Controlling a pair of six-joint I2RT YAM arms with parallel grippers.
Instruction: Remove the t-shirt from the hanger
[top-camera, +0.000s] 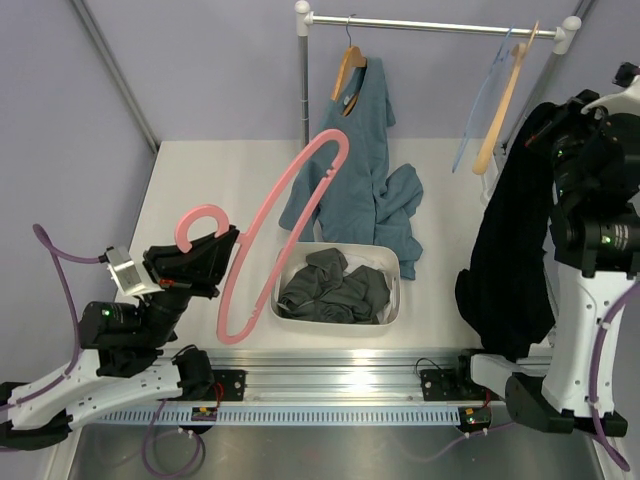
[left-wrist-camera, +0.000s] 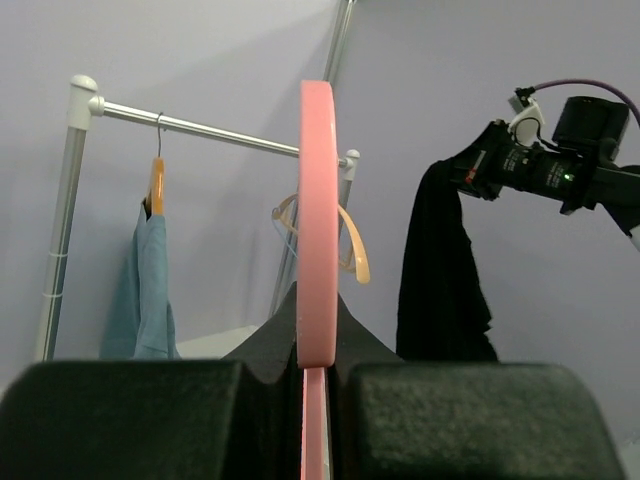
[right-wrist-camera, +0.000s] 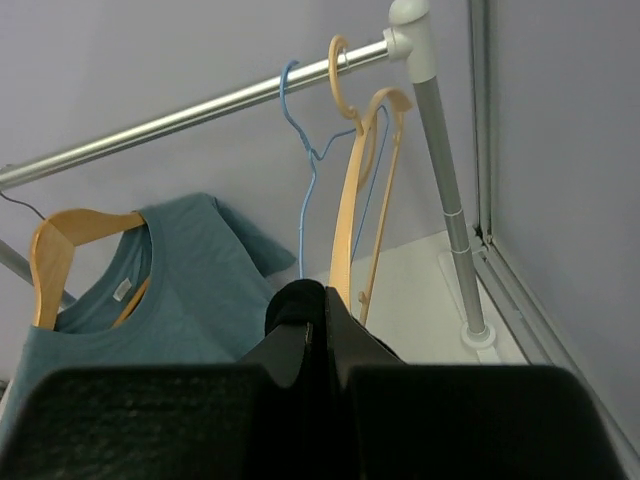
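The pink hanger (top-camera: 290, 170) is bare and held up over the left side of the table, slanting from the back down toward me. My left gripper (top-camera: 228, 242) is shut on it just below its curved hook. In the left wrist view the hanger (left-wrist-camera: 318, 200) stands edge-on between the closed fingers of that gripper (left-wrist-camera: 318, 335). The black t-shirt (top-camera: 515, 250) hangs free at the right, apart from the hanger. My raised right gripper (top-camera: 558, 125) is shut on a bunch of its cloth (right-wrist-camera: 293, 305), which shows at the tips of this gripper (right-wrist-camera: 325, 320).
A metal rail (top-camera: 430, 25) crosses the back, carrying a blue-grey shirt (top-camera: 365, 150) on a wooden hanger, a bare wooden hanger (top-camera: 500, 110) and a blue wire hanger (top-camera: 478, 115). A white bin (top-camera: 392, 300) with dark grey clothes sits mid-table in front.
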